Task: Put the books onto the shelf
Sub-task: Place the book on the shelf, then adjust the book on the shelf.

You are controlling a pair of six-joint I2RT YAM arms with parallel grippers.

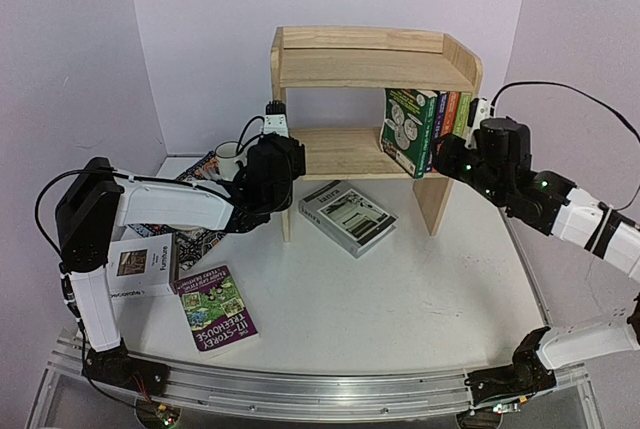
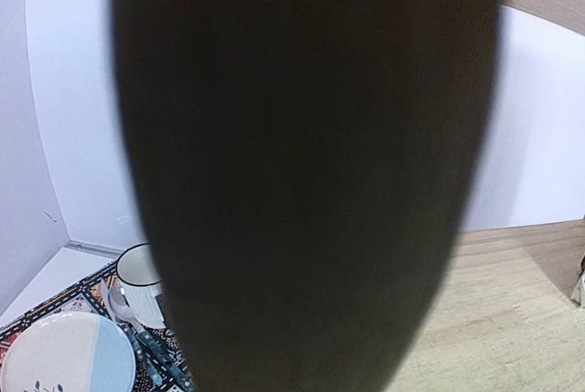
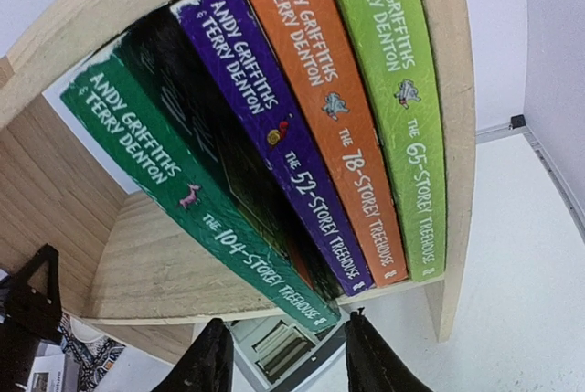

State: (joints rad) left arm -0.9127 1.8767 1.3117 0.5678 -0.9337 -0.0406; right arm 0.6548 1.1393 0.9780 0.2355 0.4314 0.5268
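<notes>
The pine shelf (image 1: 345,149) stands at the back of the table. Four Treehouse books stand on its lower tier at the right: a leaning green one (image 3: 183,182), purple (image 3: 274,127), orange (image 3: 334,109) and light green (image 3: 402,109), with a dark one (image 3: 196,113) squeezed behind the green. My right gripper (image 3: 285,360) hangs open just below the green book's bottom corner, nothing between its fingers. My left gripper (image 1: 288,164) sits at the shelf's left side panel, which fills the left wrist view as a dark mass (image 2: 302,173). Its fingers are hidden.
A grey-white book (image 1: 348,215) lies flat under the shelf. A purple Treehouse book (image 1: 217,307) and a white book (image 1: 140,267) lie near the left arm. A patterned placemat (image 2: 155,365) with a cup (image 2: 139,282) and a plate (image 2: 64,355) lies left of the shelf.
</notes>
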